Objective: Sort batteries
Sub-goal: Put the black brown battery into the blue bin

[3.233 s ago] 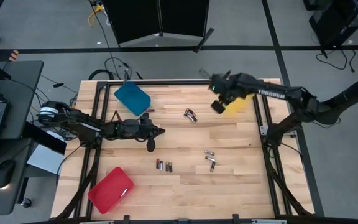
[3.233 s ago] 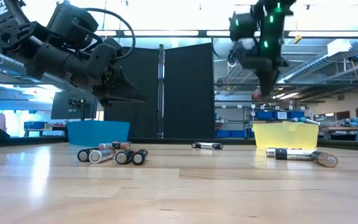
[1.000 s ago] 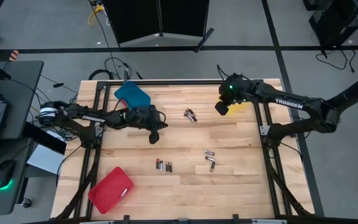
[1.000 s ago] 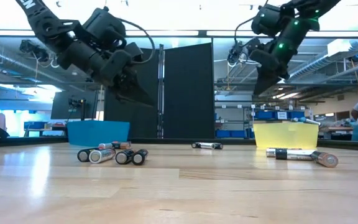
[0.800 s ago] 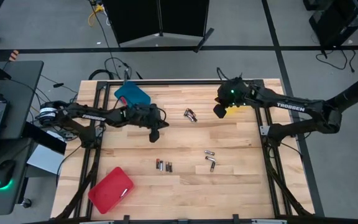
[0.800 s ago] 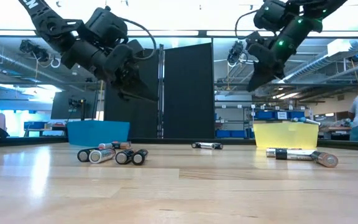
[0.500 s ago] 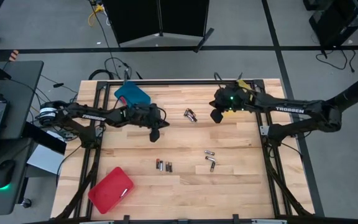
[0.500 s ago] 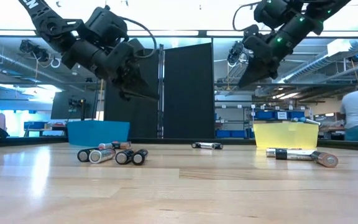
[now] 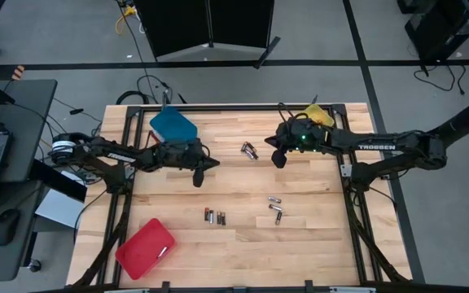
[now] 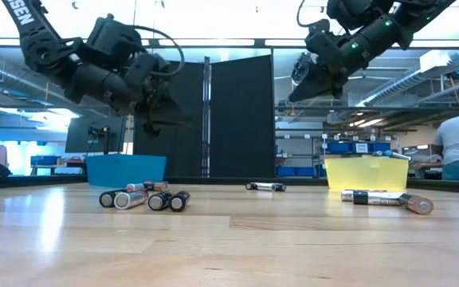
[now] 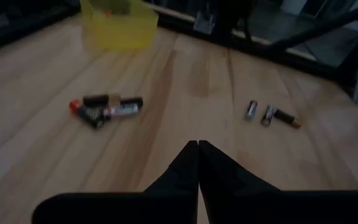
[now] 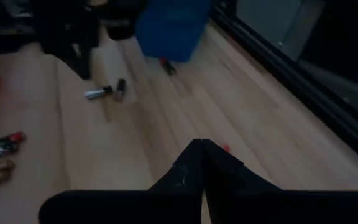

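Batteries lie loose on the wooden table in three small groups: one at the far middle (image 9: 249, 150), one at the near middle (image 9: 215, 217), one right of it (image 9: 276, 209). My left gripper (image 9: 212, 163) hovers shut above the table just right of the blue tray (image 9: 173, 126), holding nothing. My right gripper (image 9: 271, 146) hovers shut left of the yellow tray (image 9: 317, 114), close to the far group, also holding nothing. Each wrist view shows its own fingertips (image 11: 197, 144) (image 12: 201, 143) pressed together over bare wood. In the low view both grippers (image 10: 170, 121) (image 10: 291, 99) hang well above the batteries (image 10: 142, 198).
A red tray (image 9: 145, 247) sits at the near left corner with a small battery (image 9: 163, 251) in it. One more small battery (image 12: 166, 65) lies by the blue tray. A black frame (image 9: 344, 163) borders the table. A person (image 10: 457, 147) works in the room behind.
My right gripper has swung from over the yellow tray toward the table's left, to beside the far battery group, and has tipped up nearer to level, now shut. My left gripper has tipped up a little, staying shut. The battery my right gripper held has gone into the yellow tray.
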